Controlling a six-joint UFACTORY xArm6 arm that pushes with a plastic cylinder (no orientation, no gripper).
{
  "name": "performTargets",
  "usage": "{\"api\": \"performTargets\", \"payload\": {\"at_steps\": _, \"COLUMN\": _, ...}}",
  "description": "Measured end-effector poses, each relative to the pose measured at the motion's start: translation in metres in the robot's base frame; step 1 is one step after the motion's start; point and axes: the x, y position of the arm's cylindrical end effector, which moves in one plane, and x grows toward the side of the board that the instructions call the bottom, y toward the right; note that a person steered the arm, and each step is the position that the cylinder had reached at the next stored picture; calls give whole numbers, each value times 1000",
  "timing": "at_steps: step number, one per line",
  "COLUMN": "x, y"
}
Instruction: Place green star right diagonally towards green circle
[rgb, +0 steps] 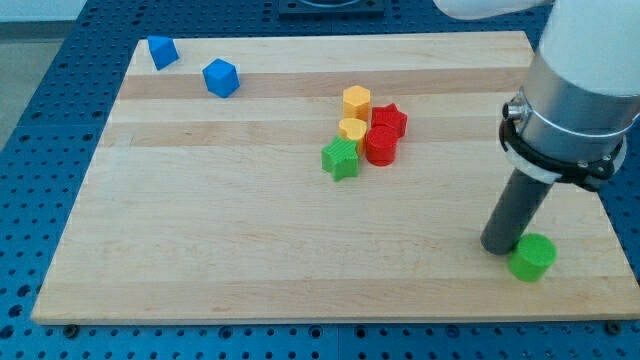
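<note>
Arm has no claw, just a straight dark rod, so nothing opens, shuts or grips. The tip (497, 246) sits on the pale wooden surface (200, 230) near its bottom-right corner, just beside the green plastic cylinder, i.e. the green circle (532, 257), on its left; touching or nearly so, can't tell which.

Task block: green plastic star (341, 158), about mid-surface, slightly toward the top edge. It's the bottom-left member of a tight cluster: yellow heart-like block (352, 130) just above it, red cylinder (381, 145) at its right, yellow hexagon block (356, 101) and red star (390, 121) behind those. Neighbours look in contact or close to it.

Judgement: tip is well apart from the green star, at the wrong end of the run. To drive the star down-right toward the circle it needs to get to the star's upper-left side. The red cylinder doesn't quite sit on that diagonal, but it's close enough to get clipped.

Two blue blocks, a triangular one (162, 51) at the top-left corner, a cube-ish one just right of it, are out of the way.

Surface rests on a blue perforated bench (40, 60). Nothing else of the room shows but a patch of grey floor at the upper left.
</note>
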Motion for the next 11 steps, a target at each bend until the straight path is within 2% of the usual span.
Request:
{"api": "performTargets", "payload": {"at_steps": 2, "x": -14, "y": -34}}
{"api": "performTargets", "payload": {"at_steps": 4, "x": -33, "y": -128}}
{"api": "performTargets", "payload": {"at_steps": 6, "x": -81, "y": -200}}
{"api": "performTargets", "payload": {"at_steps": 8, "x": -135, "y": -207}}
{"api": "performTargets", "payload": {"at_steps": 10, "x": -129, "y": -149}}
{"api": "performTargets", "payload": {"at_steps": 11, "x": -123, "y": -145}}
